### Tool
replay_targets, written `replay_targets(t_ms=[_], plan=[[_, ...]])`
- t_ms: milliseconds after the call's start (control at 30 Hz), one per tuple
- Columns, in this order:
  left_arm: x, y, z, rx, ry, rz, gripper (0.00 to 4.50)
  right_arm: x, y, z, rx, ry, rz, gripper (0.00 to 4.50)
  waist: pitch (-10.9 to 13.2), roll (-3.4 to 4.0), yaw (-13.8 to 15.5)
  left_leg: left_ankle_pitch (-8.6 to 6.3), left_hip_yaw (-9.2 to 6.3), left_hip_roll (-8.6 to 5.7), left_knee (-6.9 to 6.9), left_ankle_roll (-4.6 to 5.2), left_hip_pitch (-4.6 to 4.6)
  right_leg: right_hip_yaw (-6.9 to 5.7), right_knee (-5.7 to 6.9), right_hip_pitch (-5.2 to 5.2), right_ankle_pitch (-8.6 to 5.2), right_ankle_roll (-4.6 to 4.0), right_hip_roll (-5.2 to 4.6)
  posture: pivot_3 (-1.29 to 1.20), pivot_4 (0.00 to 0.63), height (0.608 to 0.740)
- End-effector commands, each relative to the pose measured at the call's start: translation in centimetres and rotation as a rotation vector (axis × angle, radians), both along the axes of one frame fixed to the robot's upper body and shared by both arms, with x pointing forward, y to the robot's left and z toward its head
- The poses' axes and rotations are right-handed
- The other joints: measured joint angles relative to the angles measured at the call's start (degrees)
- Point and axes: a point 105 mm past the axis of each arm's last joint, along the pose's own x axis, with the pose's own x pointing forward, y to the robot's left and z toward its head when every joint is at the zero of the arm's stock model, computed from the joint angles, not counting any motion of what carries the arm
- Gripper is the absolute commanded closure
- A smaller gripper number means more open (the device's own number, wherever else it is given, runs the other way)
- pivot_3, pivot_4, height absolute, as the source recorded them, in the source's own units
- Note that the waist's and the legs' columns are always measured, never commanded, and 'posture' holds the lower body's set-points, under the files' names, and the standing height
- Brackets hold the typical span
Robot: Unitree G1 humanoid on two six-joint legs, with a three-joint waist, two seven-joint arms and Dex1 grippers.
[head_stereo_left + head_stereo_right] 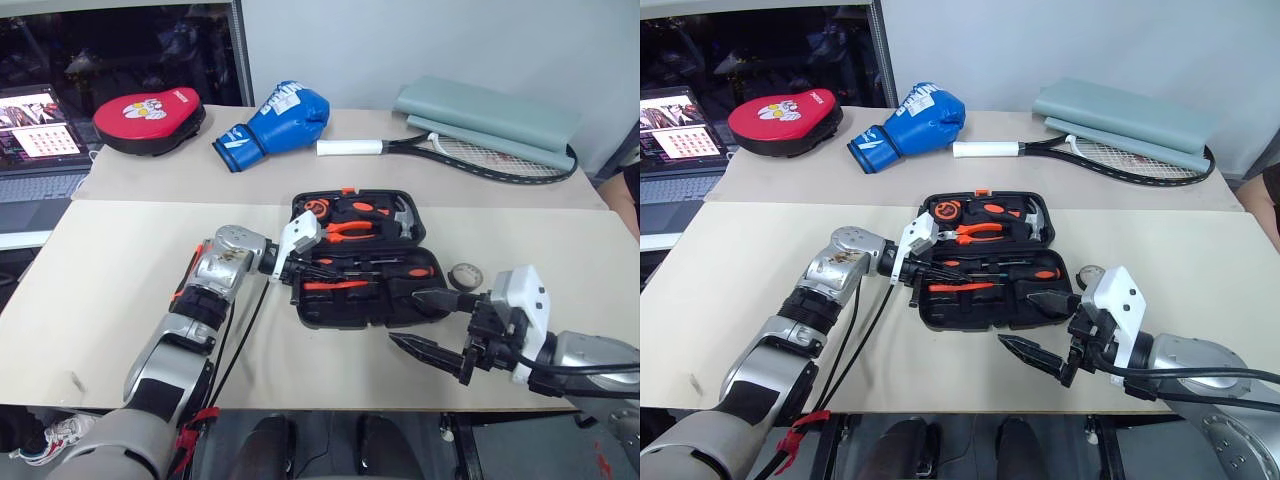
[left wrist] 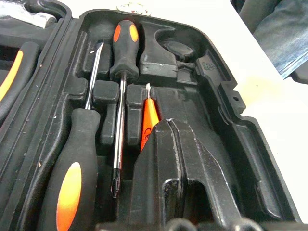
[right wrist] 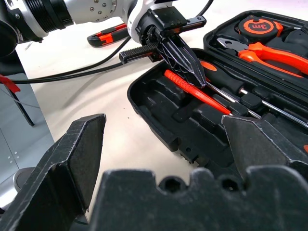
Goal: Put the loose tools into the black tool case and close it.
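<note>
The left gripper (image 3: pixel 185 60) is shut and empty by the red tester pen (image 3: pixel 197 92) in the open case (image 1: pixel 360 262); the right gripper (image 1: pixel 428 322) gapes at five o'clock. Released askew, the pen may miss its recess and block closing.

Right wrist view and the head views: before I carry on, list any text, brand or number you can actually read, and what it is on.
"3m": on the orange disc of the tape measure in the black tool case.
White lettering on the blue boxing glove: too blurred to read.
Print on the red punch pad: too small to read.
Moulded mark inside the case by the left gripper: illegible.
</note>
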Motion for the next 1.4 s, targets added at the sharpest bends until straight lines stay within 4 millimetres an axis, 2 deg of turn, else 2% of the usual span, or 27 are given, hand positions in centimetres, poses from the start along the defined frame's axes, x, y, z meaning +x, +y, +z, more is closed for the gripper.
replay_targets(t_ms=[33,133,433,700,967,1067,1300,1400], plan=[[-0.1,0.4,-1.1,0.061,-0.063,-0.024,4.48,-0.1,0.2,0.9,0.011,-0.049,0.005,0.00,0.0,0.00,0.0,0.00,0.00,0.00,0.00,0.00,0.01,0.00,0.00,0.01,0.00,0.00,0.00,0.00,0.150,0.736],[0.0,0.8,-2.0,0.099,-0.089,-0.019,4.48,-0.2,0.2,0.9,0.014,-0.047,0.004,0.00,0.0,0.01,0.0,0.00,0.00,0.01,0.00,0.00,0.05,0.00,0.00,0.04,0.00,0.00,0.00,0.00,0.150,0.736],[0.7,1.3,-2.3,0.096,-0.063,0.035,4.48,-0.3,0.2,0.8,0.014,-0.046,0.008,0.00,0.0,0.00,0.0,0.00,-0.01,0.02,0.00,0.00,0.32,-0.01,-0.01,0.34,0.00,-0.01,0.01,0.00,0.150,0.736],[0.0,3.3,-3.3,0.163,-0.041,0.015,4.48,-0.1,0.2,1.0,0.019,-0.054,0.006,0.00,0.0,0.02,-0.4,-0.01,0.00,0.19,-0.01,-0.01,0.72,-0.03,-0.21,0.83,-0.01,0.01,0.10,0.00,0.150,0.736],[0.2,3.8,-3.7,0.186,-0.048,0.034,4.48,0.0,0.3,1.0,0.024,-0.055,0.008,0.00,-0.1,0.03,-0.1,-0.01,-0.01,0.19,-0.02,-0.01,0.75,-0.03,-0.23,0.88,-0.01,0.00,0.09,0.00,0.150,0.736],[0.3,3.5,-3.0,0.150,-0.054,0.034,4.48,-0.1,0.3,1.0,0.022,-0.054,0.009,0.00,-0.1,0.03,-0.1,-0.01,-0.01,0.20,-0.03,-0.01,0.75,-0.03,-0.23,0.88,-0.02,0.01,0.10,0.00,0.150,0.736],[0.4,3.4,1.5,0.002,-0.050,0.042,4.48,0.1,0.1,1.1,0.018,-0.061,0.003,0.00,-0.1,0.02,-0.2,-0.01,-0.01,0.20,-0.02,-0.01,0.58,-0.03,-0.24,0.71,-0.01,0.00,0.10,0.00,0.150,0.736],[0.6,5.0,3.4,0.000,-0.070,0.094,3.80,0.5,-0.4,1.8,-0.002,-0.091,0.001,0.00,-0.1,0.02,-0.2,-0.01,-0.01,0.18,-0.02,-0.01,0.23,-0.02,-0.17,0.29,0.00,-0.01,0.10,0.00,0.150,0.736]])
